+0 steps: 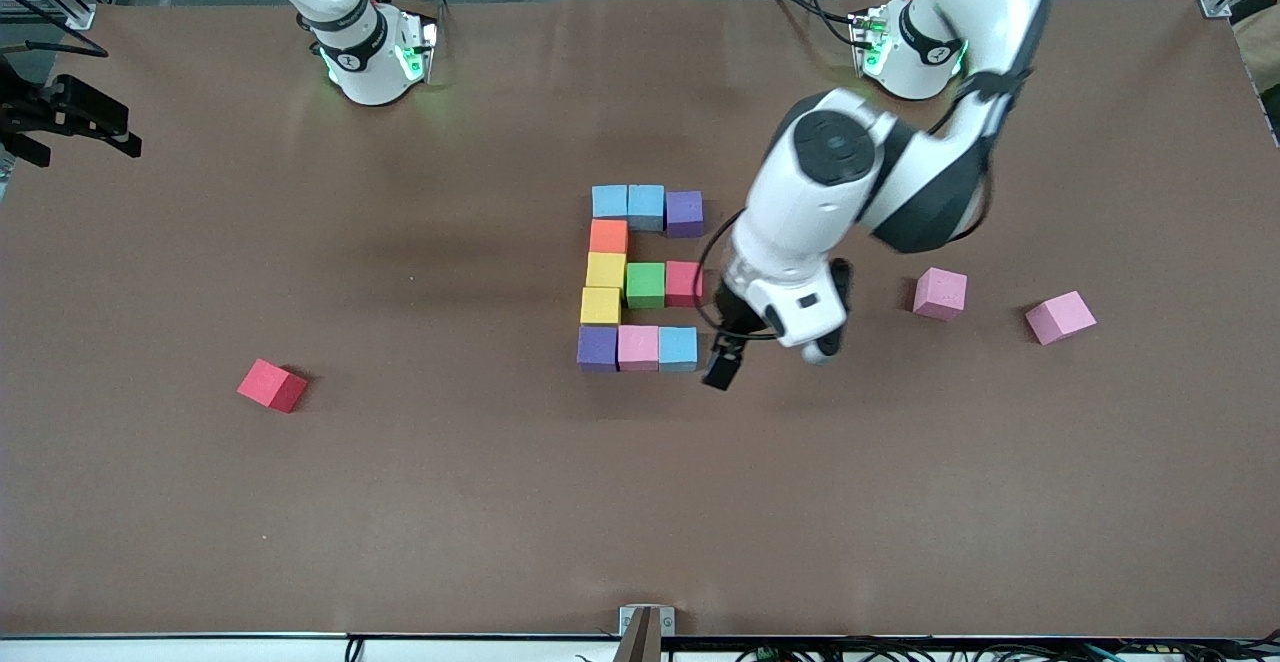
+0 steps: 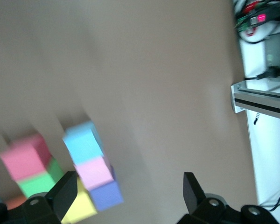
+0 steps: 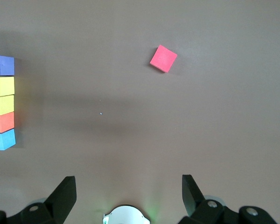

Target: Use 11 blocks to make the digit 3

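Eleven blocks lie together as the digit 3 (image 1: pixel 640 277) mid-table. Its bar farthest from the camera is two blue cubes and a purple cube (image 1: pixel 684 213). An orange cube (image 1: pixel 608 236) and two yellow cubes form the column, with green (image 1: pixel 645 284) and red beside them. The nearest bar is purple, pink and a blue cube (image 1: pixel 677 348). My left gripper (image 1: pixel 750 354) (image 2: pixel 129 189) hangs open and empty just off that blue cube, toward the left arm's end. High up near its own base, my right gripper (image 3: pixel 128 191) waits open and empty.
A loose red block (image 1: pixel 272 385) (image 3: pixel 163 58) lies toward the right arm's end of the table. Two loose pink blocks (image 1: pixel 940 293) (image 1: pixel 1062 317) lie toward the left arm's end. The table's front edge carries a metal bracket (image 1: pixel 645 627).
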You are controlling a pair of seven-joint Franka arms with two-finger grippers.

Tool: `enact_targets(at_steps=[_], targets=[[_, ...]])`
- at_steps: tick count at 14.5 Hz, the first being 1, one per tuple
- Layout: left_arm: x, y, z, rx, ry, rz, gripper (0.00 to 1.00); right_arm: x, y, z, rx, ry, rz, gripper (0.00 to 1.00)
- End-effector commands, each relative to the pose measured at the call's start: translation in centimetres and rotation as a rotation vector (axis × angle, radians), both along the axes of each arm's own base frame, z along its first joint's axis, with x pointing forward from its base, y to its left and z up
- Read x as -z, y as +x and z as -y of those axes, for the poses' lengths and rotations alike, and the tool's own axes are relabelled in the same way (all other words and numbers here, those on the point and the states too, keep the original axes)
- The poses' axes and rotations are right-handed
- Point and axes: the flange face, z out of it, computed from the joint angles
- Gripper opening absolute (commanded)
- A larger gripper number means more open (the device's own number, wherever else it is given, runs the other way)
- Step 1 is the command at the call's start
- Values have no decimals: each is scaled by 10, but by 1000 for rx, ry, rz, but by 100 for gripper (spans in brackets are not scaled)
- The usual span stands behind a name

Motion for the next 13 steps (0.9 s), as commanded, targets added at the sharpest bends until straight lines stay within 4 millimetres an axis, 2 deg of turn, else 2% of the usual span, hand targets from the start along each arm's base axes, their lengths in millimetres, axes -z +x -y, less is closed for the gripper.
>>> enact_targets(at_steps=[1,5,7,9,10,13], targets=[[-31,5,-66,231,107,-19,100,-2,-7,0,-1,-1,2,100],[-77,13,-179,525,211,-59,100,-2,-7,0,-1,-2,2,100],[-100,11,-226,669,238,-56,100,-2,-7,0,-1,-2,2,100],[-122,-1,-259,782,250,-74,100,-2,-7,0,-1,-2,2,100],[-133,-8,-268,830,264,-68,100,-2,-7,0,0,-1,2,100],[-154,-34,-312,960,258,-146,100,-2,-7,1,0,-2,2,100]])
